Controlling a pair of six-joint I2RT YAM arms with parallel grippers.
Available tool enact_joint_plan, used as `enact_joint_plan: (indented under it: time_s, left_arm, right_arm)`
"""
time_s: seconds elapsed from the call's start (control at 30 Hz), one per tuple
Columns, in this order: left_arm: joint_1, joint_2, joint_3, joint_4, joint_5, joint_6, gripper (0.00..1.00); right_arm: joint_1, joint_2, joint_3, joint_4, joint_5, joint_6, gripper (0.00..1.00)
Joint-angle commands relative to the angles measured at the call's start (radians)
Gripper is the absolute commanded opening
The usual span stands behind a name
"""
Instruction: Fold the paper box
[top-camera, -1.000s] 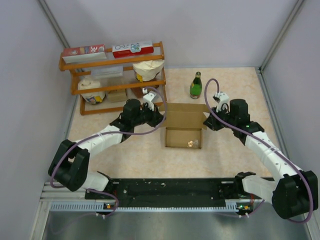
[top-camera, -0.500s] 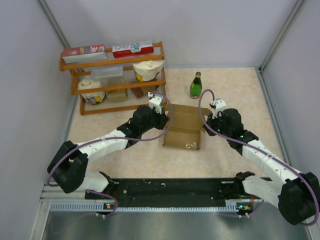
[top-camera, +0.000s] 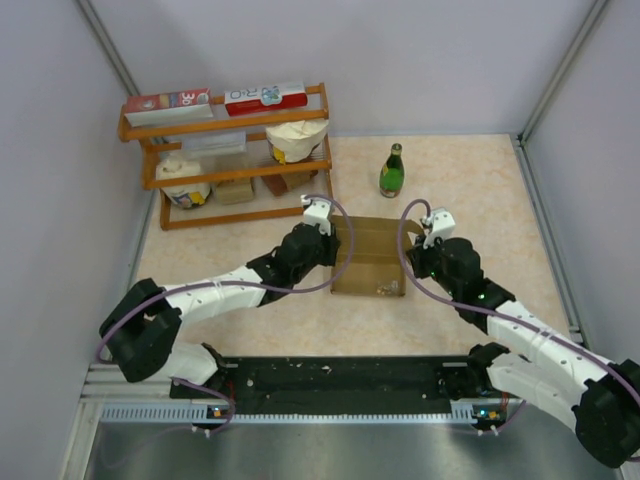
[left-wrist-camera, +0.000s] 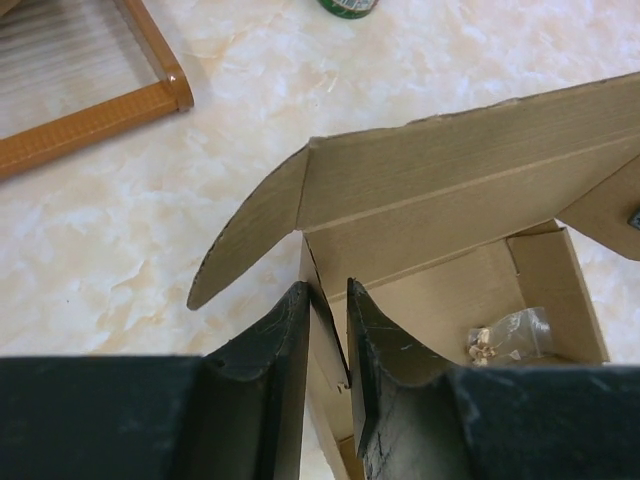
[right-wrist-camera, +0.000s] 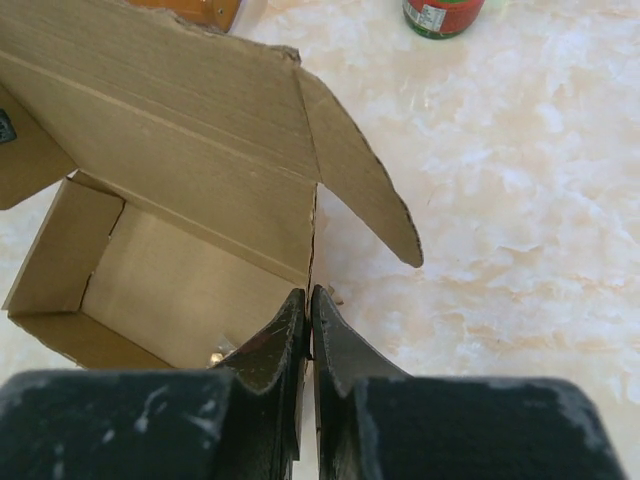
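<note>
I see the left gripper (left-wrist-camera: 326, 300) slightly parted astride the 9 o'clock wall of the box (left-wrist-camera: 450, 180). The right gripper (right-wrist-camera: 308, 302) pinches its 3 o'clock wall tight.

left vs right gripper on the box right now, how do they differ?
Left gripper is at the paper box's left wall, right gripper at its right wall. Left gripper's jaws stand slightly apart astride the cardboard; right gripper's are pinched shut on it. Shared: both meet a side wall at its top edge.
</note>
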Motion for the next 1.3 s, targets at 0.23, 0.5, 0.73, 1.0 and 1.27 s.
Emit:
enact_joint_plan:
  time_s: [0.23,0.5,0.73,1.0,1.27]
  left_arm:
    - [-0.086,0.022,-0.04,0.064,-0.145,-0.091,0.27]
    - [-0.144,0.02,-0.062,0.059,-0.24,-0.122,0.32]
    - [-0.183,0.011,-0.098,0.07,-0.297,-0.16,0.32]
    - [-0.227,0.01,-0.125,0.071,-0.36,-0.187,0.32]
    - [-0.256,0.016,-0.138,0.056,-0.423,-0.226,0.32]
  right_arm:
    - [0.122,-0.055,-0.09,0.232,0.204,0.037,0.02]
    - [0.156,-0.112,-0.144,0.257,0.258,0.069,0.02]
    - [0.171,-0.134,-0.188,0.254,0.271,0.103,0.02]
    - [0.202,-0.13,-0.221,0.265,0.319,0.151,0.07]
    - [0.234,-0.123,-0.236,0.252,0.365,0.192,0.07]
